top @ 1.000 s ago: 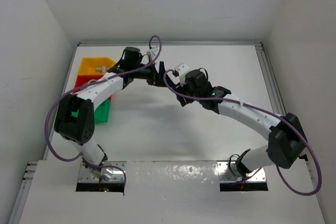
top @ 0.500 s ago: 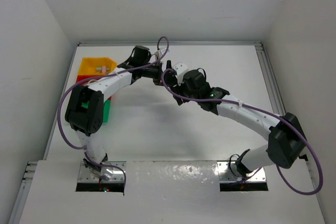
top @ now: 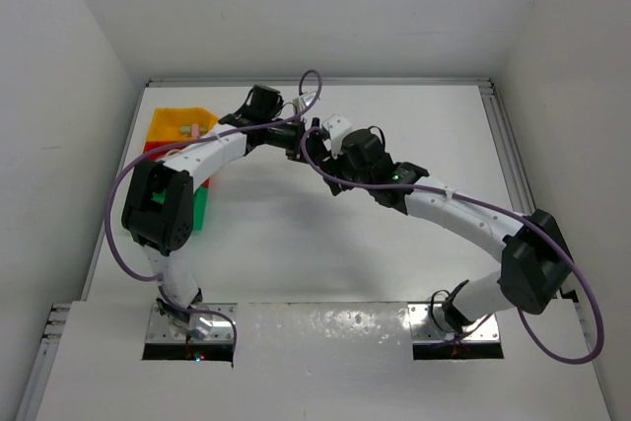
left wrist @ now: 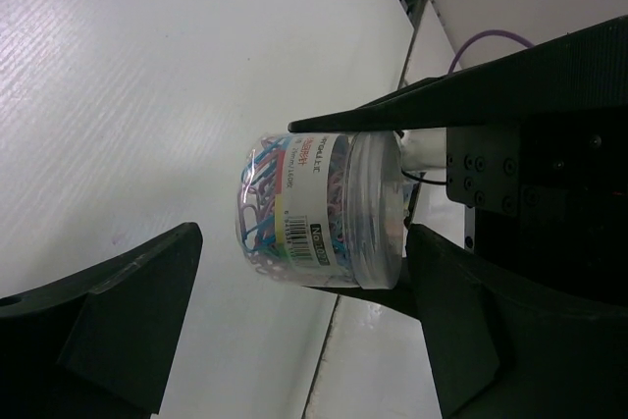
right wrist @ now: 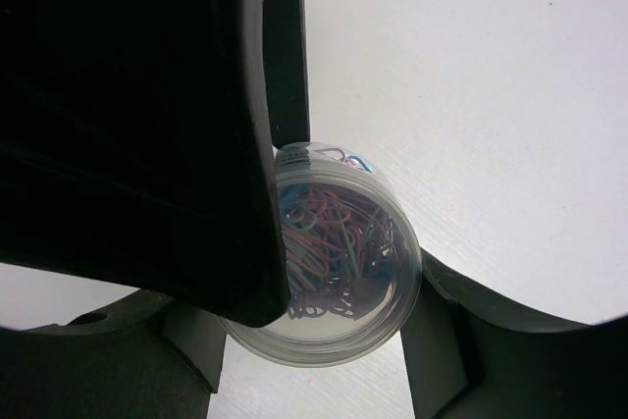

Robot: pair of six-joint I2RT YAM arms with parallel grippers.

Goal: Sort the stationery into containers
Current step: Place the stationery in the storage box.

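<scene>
The right gripper (right wrist: 314, 326) clamps the paper-clip tub (left wrist: 309, 208), which sits untouched between the wide-open jaws of the left gripper (left wrist: 299, 242) — best close squarely on its sides before the right releases.

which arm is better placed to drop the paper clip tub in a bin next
Left. The bins sit on its side, and the left hand is open around the tub that the right hand grips.

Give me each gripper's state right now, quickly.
Left gripper: open, jaws either side of the paper-clip tub, not touching it.
Right gripper: closed on the tub, holding it.
</scene>
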